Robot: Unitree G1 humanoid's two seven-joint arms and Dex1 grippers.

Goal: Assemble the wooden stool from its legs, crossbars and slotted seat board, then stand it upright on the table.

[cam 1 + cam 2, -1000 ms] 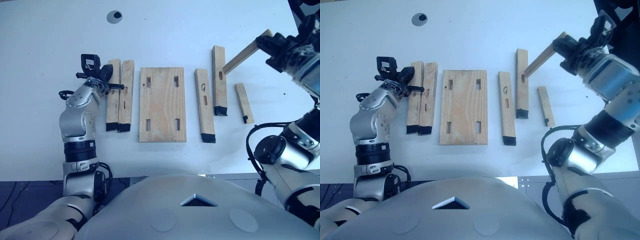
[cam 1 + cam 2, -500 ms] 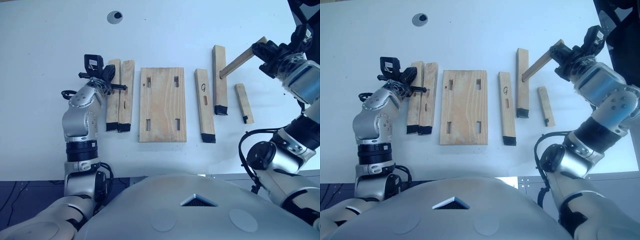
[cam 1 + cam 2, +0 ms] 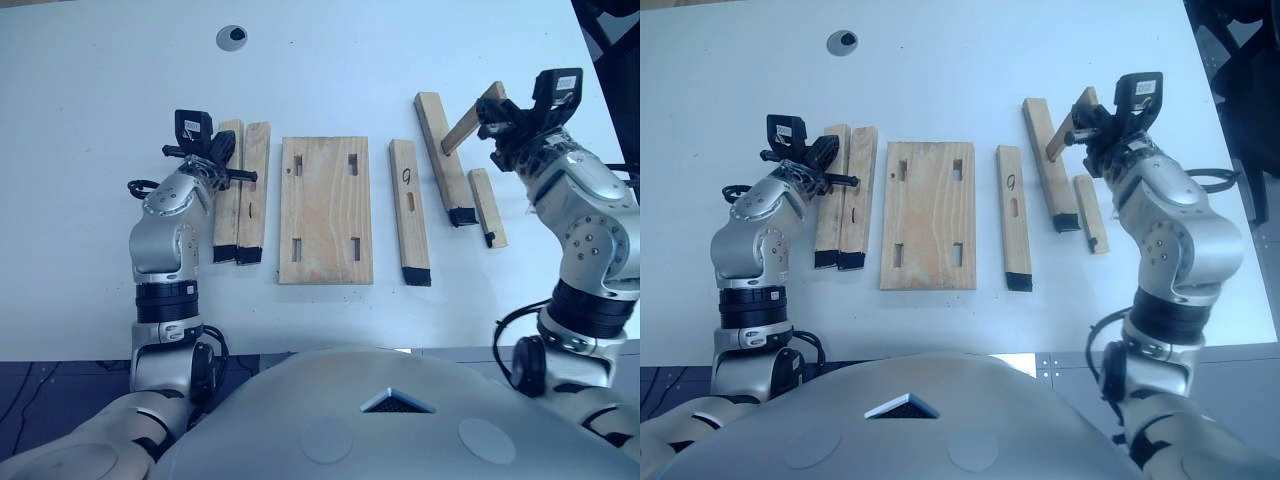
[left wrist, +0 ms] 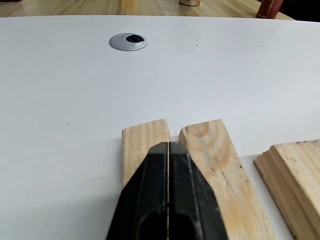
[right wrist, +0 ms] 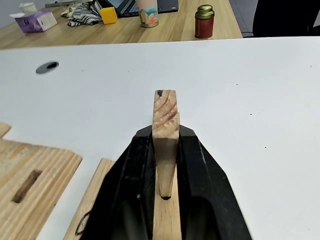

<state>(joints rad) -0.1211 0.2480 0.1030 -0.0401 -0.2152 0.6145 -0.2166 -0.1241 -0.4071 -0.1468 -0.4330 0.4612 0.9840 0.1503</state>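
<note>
The white, smooth tabletop (image 3: pixel 110 290) carries all the stool parts, each of pale, grained wood. Nearest lie the black-capped ends of the legs. On the left, the outer leg (image 3: pixel 228 215) and inner leg (image 3: pixel 252 195) lie flat, touching along their length, caps toward the robot. The inner one shows a narrow slot in its face.

In the middle, the seat board (image 3: pixel 325 208) lies flat. It is a plain rectangle with four small rectangular slots, two toward its near edge and two toward its far edge.

Just right of it lies the marked leg (image 3: pixel 409 210), a flat slat with a slot at mid-length, a dark pen mark above that and a black cap at its near end. Beyond it the angled leg (image 3: pixel 440 155) lies askew, its far end leaning toward the board. The short crossbar (image 3: pixel 486 205), a stubby stick, lies just beside the angled leg's capped end.

The left pincer (image 4: pixel 168 145) is clenched with nothing between its black fingers, its tip over the seam between the two left legs; whether it touches them cannot be told.

The right pincer (image 5: pixel 165 134) is grasping the long crossbar (image 3: pixel 472 118), a square-section stick held tilted. Its lower end meets the angled leg's face.

Farthest off, a round grey cable grommet (image 3: pixel 232 37) sits in the tabletop.
</note>
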